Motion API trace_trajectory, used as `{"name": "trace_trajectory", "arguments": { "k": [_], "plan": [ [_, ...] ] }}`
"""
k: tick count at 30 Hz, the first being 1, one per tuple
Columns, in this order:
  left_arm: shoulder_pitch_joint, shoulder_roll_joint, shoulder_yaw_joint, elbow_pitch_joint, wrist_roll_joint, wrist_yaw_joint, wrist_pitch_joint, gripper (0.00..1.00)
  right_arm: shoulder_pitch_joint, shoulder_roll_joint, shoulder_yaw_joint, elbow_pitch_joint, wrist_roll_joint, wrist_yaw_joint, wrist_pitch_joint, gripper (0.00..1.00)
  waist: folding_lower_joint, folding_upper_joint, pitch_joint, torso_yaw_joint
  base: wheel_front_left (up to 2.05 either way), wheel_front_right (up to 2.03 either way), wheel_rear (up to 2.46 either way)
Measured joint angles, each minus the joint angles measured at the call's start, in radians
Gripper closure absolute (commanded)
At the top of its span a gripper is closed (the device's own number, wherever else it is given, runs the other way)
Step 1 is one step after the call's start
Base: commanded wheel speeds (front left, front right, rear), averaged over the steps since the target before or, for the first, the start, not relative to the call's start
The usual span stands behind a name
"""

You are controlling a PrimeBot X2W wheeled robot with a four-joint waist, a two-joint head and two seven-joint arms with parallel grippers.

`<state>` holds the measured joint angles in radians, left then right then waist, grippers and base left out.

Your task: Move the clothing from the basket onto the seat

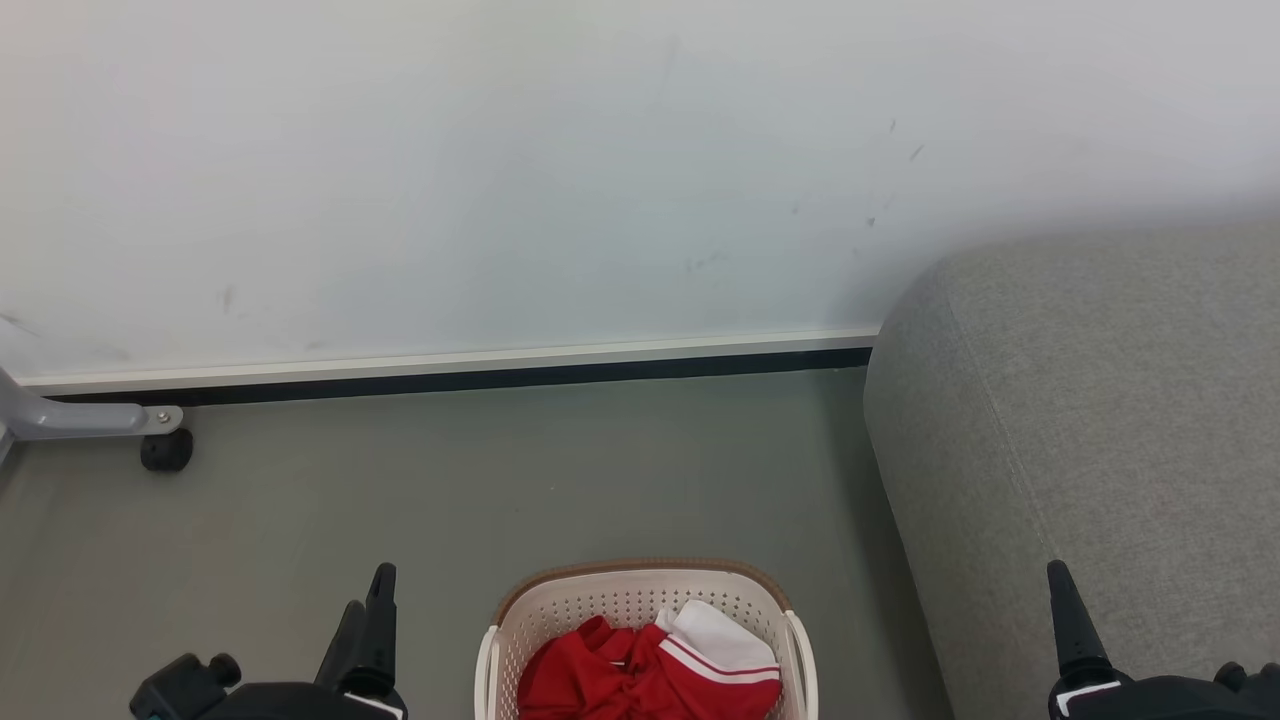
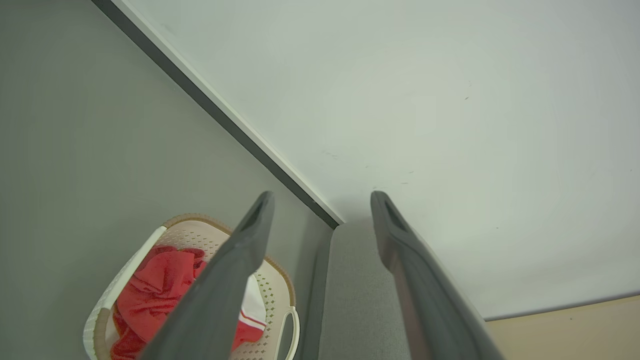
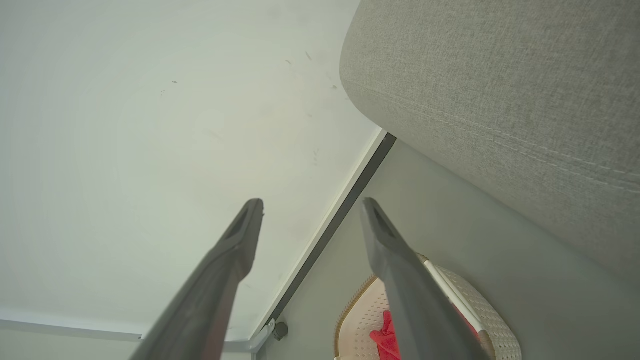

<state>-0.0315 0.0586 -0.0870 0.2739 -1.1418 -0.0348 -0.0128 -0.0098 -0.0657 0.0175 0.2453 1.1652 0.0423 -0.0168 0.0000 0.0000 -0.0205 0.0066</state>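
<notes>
Head view: basket (image 1: pixel 640 590) on floor (image 1: pixel 500 480) between left gripper (image 1: pixel 368 590) and right gripper (image 1: pixel 1065 610), clothing (image 1: pixel 640 670) heaped inside it. Seat (image 1: pixel 1100 420) lies ahead of the right gripper.
Left wrist view: fingers spread, nothing between them. Basket partly behind one finger, seat beyond the gap.
Right wrist view: fingers spread, empty. Basket partly behind one finger.

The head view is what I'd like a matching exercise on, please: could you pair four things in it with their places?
Things:
1. cream-white perforated plastic basket
2. red-and-white fabric clothing
3. large grey woven-fabric sofa
4. small black caster wheel

Places:
a. right side of the view
b. far left of the view
c. bottom centre of the view
d. heaped inside item 1

Pairs: 1-c, 2-d, 3-a, 4-b
</notes>
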Motion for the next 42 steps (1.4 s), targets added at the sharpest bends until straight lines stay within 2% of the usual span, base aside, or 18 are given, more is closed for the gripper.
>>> {"name": "trace_trajectory", "arguments": {
  "k": [17, 42],
  "plan": [
    [0.002, 0.027, -0.058, -0.019, 0.289, 0.036, -0.057, 0.0, 0.023, -0.033, 0.075, -0.029, -0.243, -0.042, -0.055, 0.0, 0.0, 0.0, -0.012, 0.003, 0.0, 0.0, 0.0],
    [0.042, 0.036, -0.119, -0.042, 0.67, 0.089, -0.139, 0.0, 0.06, -0.068, 0.169, -0.066, -0.55, -0.087, -0.135, 0.0, 0.0, 0.0, -0.037, 0.01, 0.0, 0.0, 0.0]
  ]
}}
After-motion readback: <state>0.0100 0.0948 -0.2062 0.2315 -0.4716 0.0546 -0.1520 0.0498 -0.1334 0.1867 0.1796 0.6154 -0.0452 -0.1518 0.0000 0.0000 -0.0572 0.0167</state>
